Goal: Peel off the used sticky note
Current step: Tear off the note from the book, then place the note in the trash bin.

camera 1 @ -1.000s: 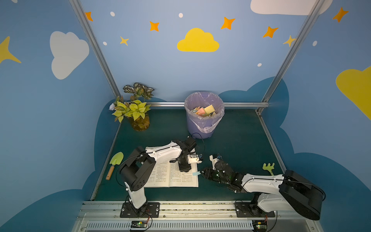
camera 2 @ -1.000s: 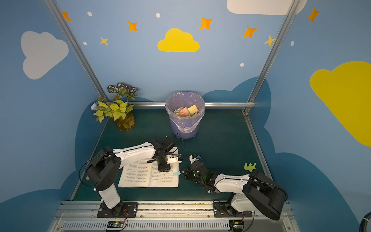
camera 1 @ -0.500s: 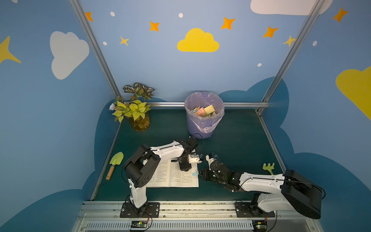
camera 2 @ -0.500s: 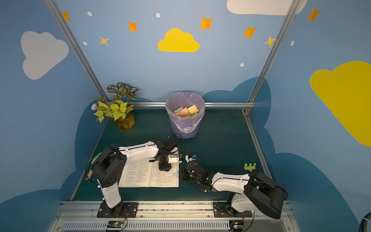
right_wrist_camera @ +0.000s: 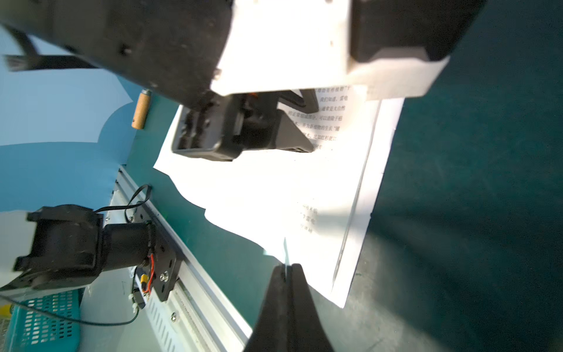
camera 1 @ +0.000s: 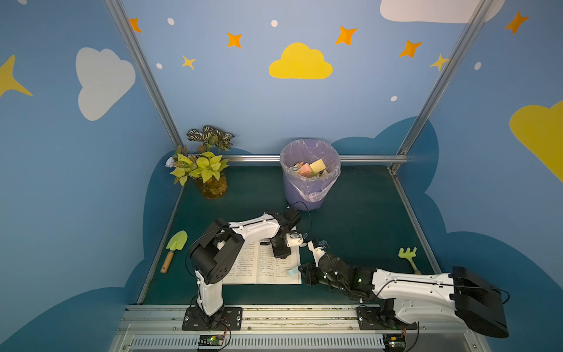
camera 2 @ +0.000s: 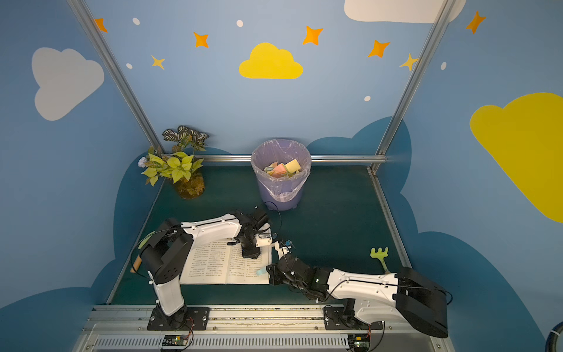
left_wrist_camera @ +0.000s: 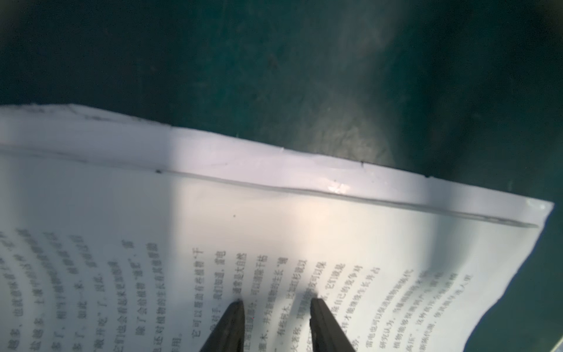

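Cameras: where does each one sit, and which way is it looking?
Both top views: high up at the front, looking down on the whole table, left arm, right arm, book and bin.
Left wrist: on the left arm, looking past the slightly open left claw onto the book page.
Right wrist: on the right arm, looking past the right claw, shut on the sticky note; the left claw shows too.
Shared: every view shows the book.

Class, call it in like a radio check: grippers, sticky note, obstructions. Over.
Right gripper shut on the pale blue sticky note at the edge of the book. Left gripper slightly open, tips on the page. Nothing blocking the note.
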### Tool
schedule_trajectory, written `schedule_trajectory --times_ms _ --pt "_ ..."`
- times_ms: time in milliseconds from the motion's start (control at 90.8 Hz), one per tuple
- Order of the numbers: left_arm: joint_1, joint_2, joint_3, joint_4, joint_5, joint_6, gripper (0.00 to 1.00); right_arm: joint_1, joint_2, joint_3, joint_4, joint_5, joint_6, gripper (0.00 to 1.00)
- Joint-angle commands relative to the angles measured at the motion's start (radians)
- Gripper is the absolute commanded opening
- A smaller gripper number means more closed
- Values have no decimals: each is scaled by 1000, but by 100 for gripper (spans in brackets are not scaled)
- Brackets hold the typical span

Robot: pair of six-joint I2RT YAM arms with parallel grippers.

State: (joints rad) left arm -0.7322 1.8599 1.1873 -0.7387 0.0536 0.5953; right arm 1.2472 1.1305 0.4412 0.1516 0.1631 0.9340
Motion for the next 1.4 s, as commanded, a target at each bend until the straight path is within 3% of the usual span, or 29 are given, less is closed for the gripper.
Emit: schedule_trajectory --times_ms 0,165,275,407,628,870,1156,1388 --pt "21 -12 -32 4 35 2 40 20 -113 24 -137 65 -34 0" --pt "72 -182 -43 -48 137 -4 41 21 -329 129 -408 192 -52 0" --pt "140 -352 -61 -104 248 -7 43 15 -439 219 -516 308 -160 0" --pt "248 -543 -115 -122 326 -17 48 -47 -453 459 -692 346 -257 0" --pt "471 -709 -213 -124 444 -30 53 -168 -271 855 -834 328 -403 0" --pt "637 -671 -285 -32 501 -90 66 -360 23 1241 -939 261 -503 0" --pt "685 -604 -318 74 506 -154 97 -611 328 1514 -960 117 -504 0" --pt "685 -592 -330 96 511 -146 100 -689 579 1738 -993 57 -497 0"
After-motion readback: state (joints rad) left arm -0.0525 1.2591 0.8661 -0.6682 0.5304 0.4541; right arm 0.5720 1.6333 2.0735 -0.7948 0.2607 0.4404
